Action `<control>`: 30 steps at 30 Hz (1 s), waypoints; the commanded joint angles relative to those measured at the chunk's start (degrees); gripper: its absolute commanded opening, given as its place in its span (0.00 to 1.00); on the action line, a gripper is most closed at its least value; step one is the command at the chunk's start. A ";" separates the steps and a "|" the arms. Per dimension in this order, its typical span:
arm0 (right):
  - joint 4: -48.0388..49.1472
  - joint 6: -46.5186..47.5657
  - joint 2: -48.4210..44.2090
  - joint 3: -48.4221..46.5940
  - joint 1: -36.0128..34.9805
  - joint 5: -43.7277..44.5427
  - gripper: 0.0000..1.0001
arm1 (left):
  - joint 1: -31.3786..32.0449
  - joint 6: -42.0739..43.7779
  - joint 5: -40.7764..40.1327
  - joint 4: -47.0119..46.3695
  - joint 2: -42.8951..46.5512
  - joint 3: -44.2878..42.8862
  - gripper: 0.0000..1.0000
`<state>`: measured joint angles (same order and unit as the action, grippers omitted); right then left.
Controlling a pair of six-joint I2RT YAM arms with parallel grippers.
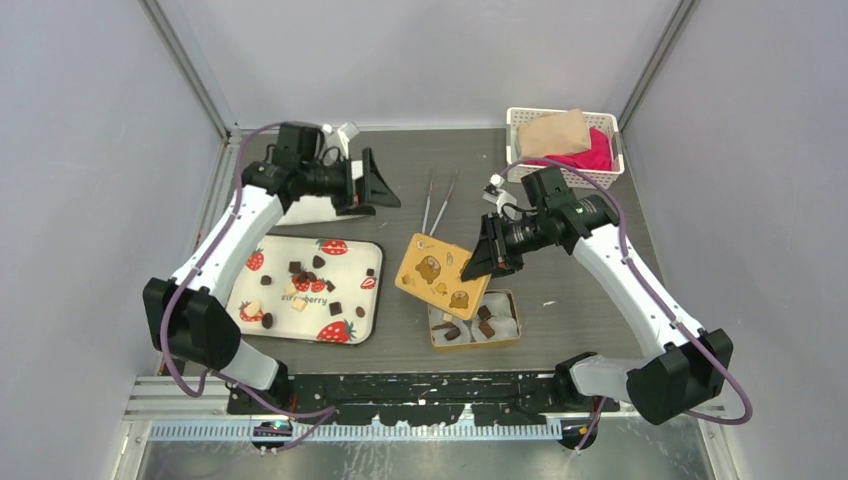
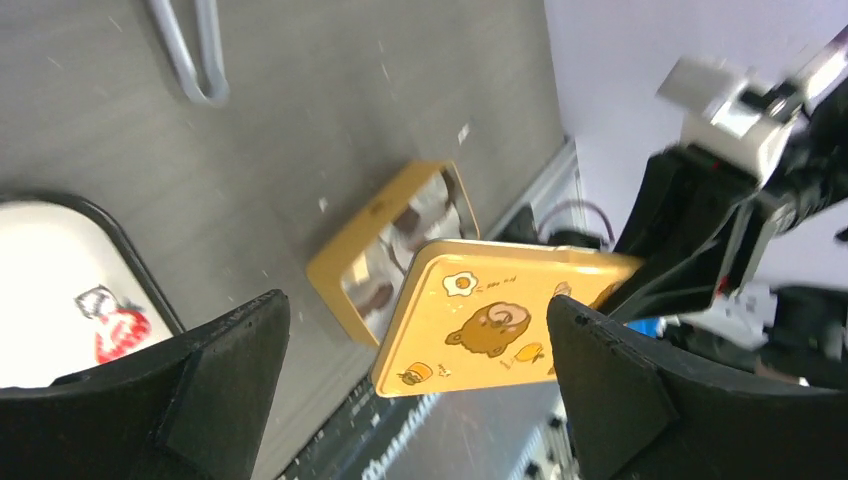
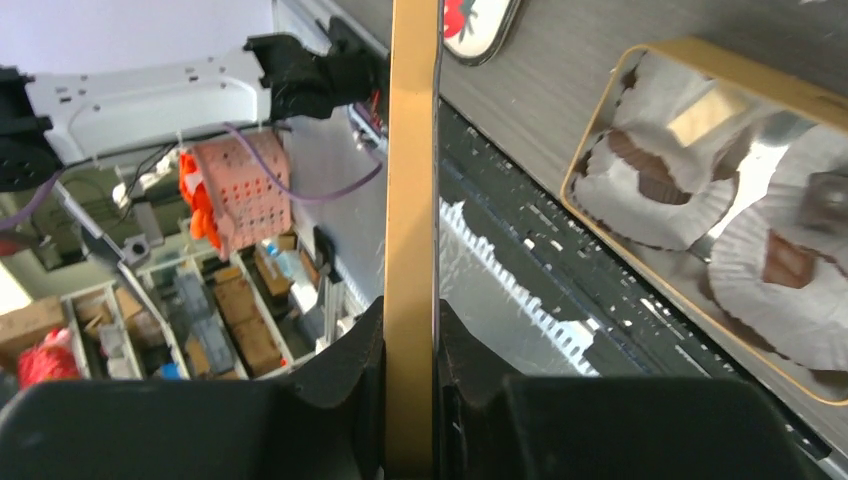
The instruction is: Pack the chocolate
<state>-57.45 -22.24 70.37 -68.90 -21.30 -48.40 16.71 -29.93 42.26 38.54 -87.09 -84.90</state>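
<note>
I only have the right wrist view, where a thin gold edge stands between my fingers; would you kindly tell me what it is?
Observer: It is the golden-yellow lid, printed with bears. The right gripper pinches its right edge and holds it tilted, partly over the open tin.
Operator: Thank you. What is the left gripper doing?
Observer: The left gripper is open and empty, hovering just past the far edge of the strawberry tray.
Operator: Are any chocolates outside the tin?
Observer: Yes, several chocolates lie scattered on that tray.
</note>
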 commanded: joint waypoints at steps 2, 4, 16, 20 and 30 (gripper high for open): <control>-5.41 5.78 0.32 -5.03 -0.03 -12.19 0.01 | 2.44 3.45 10.51 -0.88 3.34 7.51 1.00; -6.17 7.18 1.00 -4.96 -0.07 -14.56 0.01 | 2.45 3.83 12.16 -0.97 4.37 9.62 1.00; -12.26 18.85 5.95 -4.22 -0.06 -21.82 0.01 | 4.14 4.87 33.20 -3.83 5.10 15.71 0.95; -11.41 19.03 6.37 -4.18 -0.05 -22.06 0.01 | 6.73 5.24 35.65 -3.83 4.65 17.66 0.93; -9.09 18.08 8.27 -3.31 0.02 -22.19 0.01 | 9.92 5.60 36.02 -3.56 3.68 18.00 0.43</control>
<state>-67.88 -4.43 77.78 -71.57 -21.30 -69.08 26.57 -24.84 75.02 36.67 -83.79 -66.52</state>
